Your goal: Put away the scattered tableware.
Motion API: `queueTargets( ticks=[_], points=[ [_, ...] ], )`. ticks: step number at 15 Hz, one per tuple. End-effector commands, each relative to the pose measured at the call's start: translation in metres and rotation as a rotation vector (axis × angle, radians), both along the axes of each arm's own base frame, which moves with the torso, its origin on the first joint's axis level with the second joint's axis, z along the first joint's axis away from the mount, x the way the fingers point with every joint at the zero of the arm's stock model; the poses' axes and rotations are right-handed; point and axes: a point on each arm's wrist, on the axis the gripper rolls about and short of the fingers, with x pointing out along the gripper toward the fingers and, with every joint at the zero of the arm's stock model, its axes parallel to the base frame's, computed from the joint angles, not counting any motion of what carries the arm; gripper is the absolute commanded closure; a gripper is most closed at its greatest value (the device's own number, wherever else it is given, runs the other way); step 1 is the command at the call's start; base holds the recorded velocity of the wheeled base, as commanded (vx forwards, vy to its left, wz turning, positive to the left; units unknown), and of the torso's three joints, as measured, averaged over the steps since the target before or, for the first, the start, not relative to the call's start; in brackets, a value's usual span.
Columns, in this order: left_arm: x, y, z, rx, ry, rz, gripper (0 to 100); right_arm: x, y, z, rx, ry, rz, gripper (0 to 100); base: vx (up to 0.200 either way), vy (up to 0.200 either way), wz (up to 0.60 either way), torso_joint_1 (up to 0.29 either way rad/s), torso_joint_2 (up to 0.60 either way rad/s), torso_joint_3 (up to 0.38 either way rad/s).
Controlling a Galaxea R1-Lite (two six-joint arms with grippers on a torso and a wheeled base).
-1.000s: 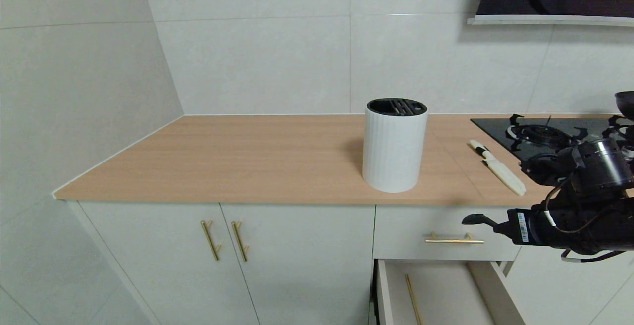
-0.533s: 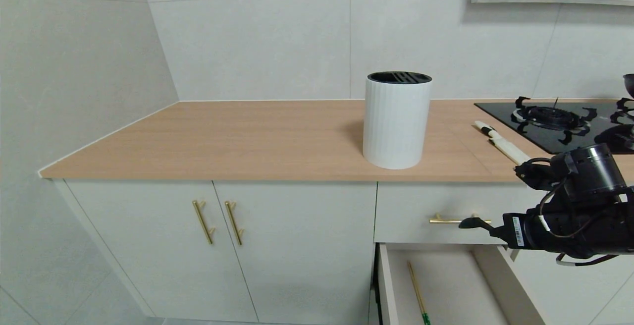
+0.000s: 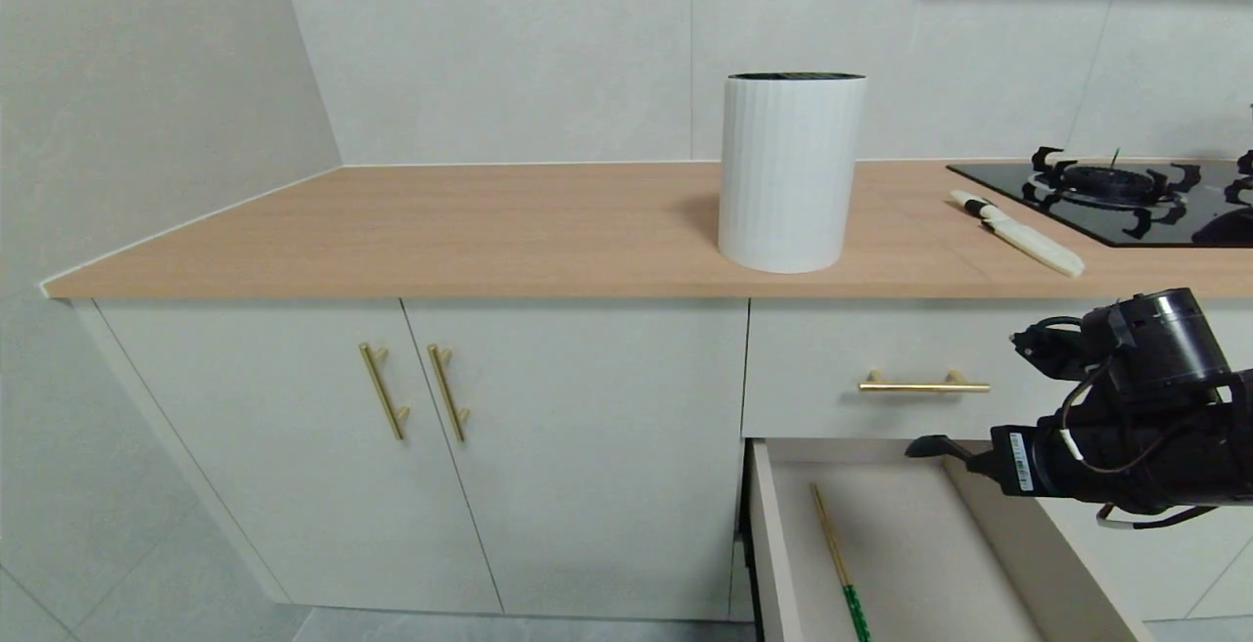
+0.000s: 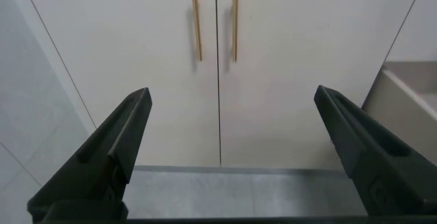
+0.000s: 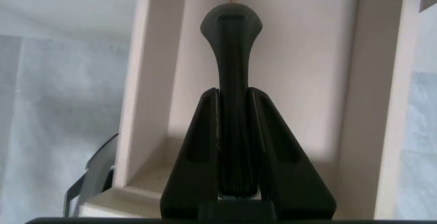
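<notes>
Head view puts your right claw low, over the open drawer, its fingers closed on a dark spoon (the right wrist view agrees: it sticks out past the fingertips above the drawer floor). A chopstick lies in the drawer below the claw and to its left, lengthwise along the drawer; I judge that one stowed.

What is left for you, once the held spoon is in the drawer, is the knife. From the claw it lies higher up, on the countertop, farther back and a little to the right. Its long axis runs on a diagonal: the end with the dark band sits farther back and leans toward the white holder, the pale end comes forward and to the right, near the counter's front edge. The holder stands to the left of the knife, apart from it.

Your right arm is clearly the nearer one. Your left claw is spread wide and faces the cabinet doors, well apart from the knife. You would likely have to release the spoon into the drawer, rise past the counter edge, and set the open fingers across that diagonal.
</notes>
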Motion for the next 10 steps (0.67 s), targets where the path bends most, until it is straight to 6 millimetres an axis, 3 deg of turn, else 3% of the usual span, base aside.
queueTargets(
  ticks=[1,5,10],
  points=[
    [0.0,0.0,0.0,0.0,0.0,0.0,0,0.0011,0.0008,-0.0025,-0.002,0.01,0.003,100,0.0,0.0,0.0,-0.134,0.44,0.32],
    [0.0,0.0,0.0,0.0,0.0,0.0,0,0.0012,0.0004,-0.0025,-0.002,0.01,0.001,100,0.0,0.0,0.0,-0.097,0.43,0.312],
    [0.0,0.0,0.0,0.0,0.0,0.0,0,0.003,0.0012,-0.006,-0.005,0.023,0.003,100,0.0,0.0,0.0,-0.017,0.08,0.06]
  ],
)
